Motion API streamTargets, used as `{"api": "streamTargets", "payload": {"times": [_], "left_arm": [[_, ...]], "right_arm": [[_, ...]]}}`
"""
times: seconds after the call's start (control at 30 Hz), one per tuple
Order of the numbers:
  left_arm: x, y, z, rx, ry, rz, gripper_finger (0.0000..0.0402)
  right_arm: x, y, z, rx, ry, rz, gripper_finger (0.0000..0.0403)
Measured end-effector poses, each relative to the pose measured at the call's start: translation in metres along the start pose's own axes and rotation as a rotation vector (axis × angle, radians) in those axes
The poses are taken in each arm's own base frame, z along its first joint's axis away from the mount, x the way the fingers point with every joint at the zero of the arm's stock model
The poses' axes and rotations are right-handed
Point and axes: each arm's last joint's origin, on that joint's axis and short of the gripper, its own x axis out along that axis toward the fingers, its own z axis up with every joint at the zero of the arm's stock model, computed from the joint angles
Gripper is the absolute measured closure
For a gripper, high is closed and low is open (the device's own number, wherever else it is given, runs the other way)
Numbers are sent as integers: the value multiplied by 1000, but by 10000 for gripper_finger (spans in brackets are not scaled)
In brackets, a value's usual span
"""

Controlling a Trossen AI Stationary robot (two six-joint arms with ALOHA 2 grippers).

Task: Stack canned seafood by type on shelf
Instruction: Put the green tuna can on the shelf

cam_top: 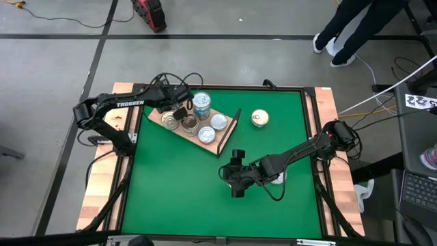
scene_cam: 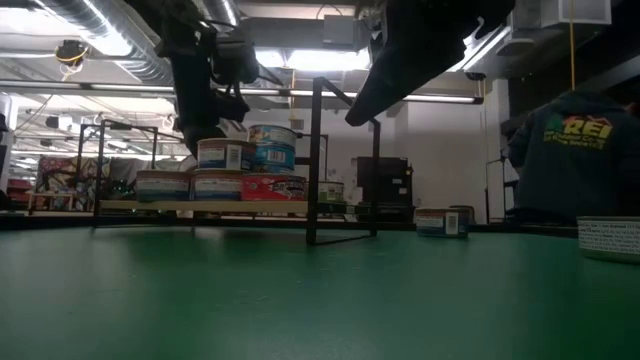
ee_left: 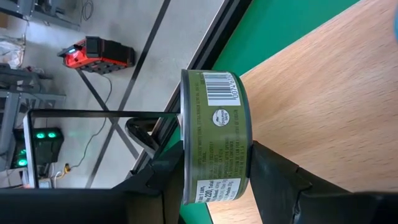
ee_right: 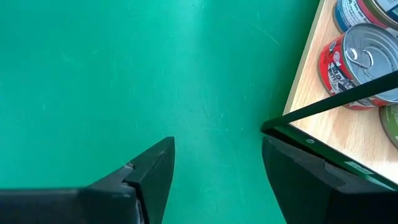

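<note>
Clamped between the left gripper's two dark fingers is a green-labelled tin, held by its flat top and bottom faces with its side label facing the wrist camera; that label carries a white barcode panel and a small round emblem, but the fine print is too small to read. From above, this gripper hovers over the far-left part of the wooden shelf, a light-brown board lying at an angle on the green mat, with a black wire frame standing at its end. Several tins sit on the board, among them a blue-labelled stack and a red-labelled can with a ring-pull lid. "TROSSEN" is printed in white along the left arm. One more can stands alone on the mat beyond the frame, well apart from the board. Over bare mat near the frame end, the right gripper hangs with its fingers spread wide and nothing between them. A person in the background wears a dark top marked "REI".
</note>
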Motion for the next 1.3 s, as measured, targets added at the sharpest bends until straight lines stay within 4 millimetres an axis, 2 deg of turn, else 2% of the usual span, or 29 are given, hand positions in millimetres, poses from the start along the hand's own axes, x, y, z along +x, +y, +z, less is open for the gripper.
{"api": "streamTargets", "payload": {"times": [0.43, 0.83, 1.3], "left_arm": [[-9, 11, 7, -1, -21, 8, 252], [6, 29, 2, -66, 48, 29, 248], [17, 18, -10, -45, 75, -33, 248]], "right_arm": [[0, 0, 0, 0, -2, 0, 162], [0, 0, 1, 3, -8, 1, 162], [0, 0, 2, 9, -21, 5, 162]]}}
